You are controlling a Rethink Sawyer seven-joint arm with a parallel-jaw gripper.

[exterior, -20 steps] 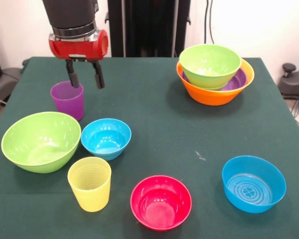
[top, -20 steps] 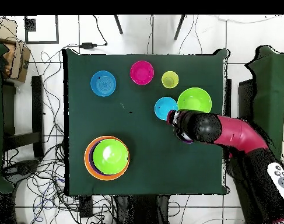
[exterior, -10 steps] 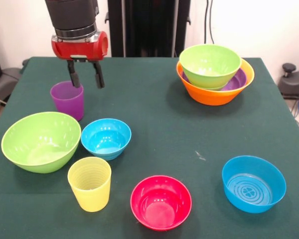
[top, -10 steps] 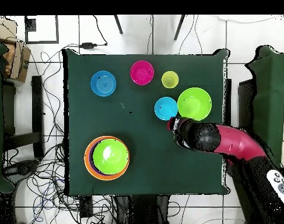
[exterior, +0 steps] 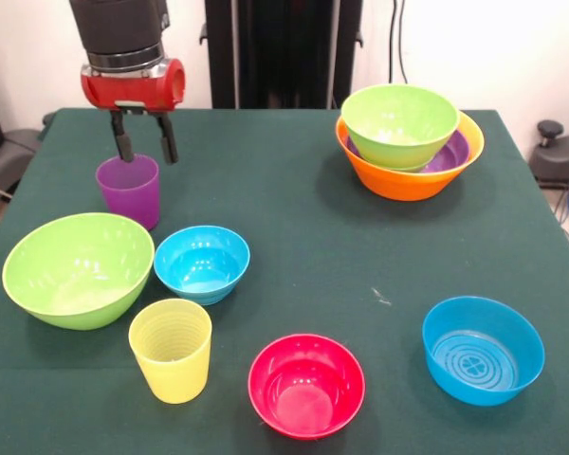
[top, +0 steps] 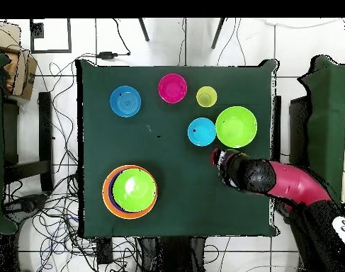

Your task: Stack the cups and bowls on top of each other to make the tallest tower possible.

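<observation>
Tool point(exterior: 143, 149) open, full gap, empty, hanging just above the rim of the translucent purple plastic cup point(exterior: 128, 191) on the green bench point(exterior: 303, 237). Orange-based bowl tower point(exterior: 410, 140) stands well apart.

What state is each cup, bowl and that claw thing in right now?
gripper: open, empty, above the purple cup.
purple cup: upright, loose.
yellow cup: upright, loose.
tower: green bowl nested in purple, in orange.
other bowls: upright, unstacked on the table.
</observation>
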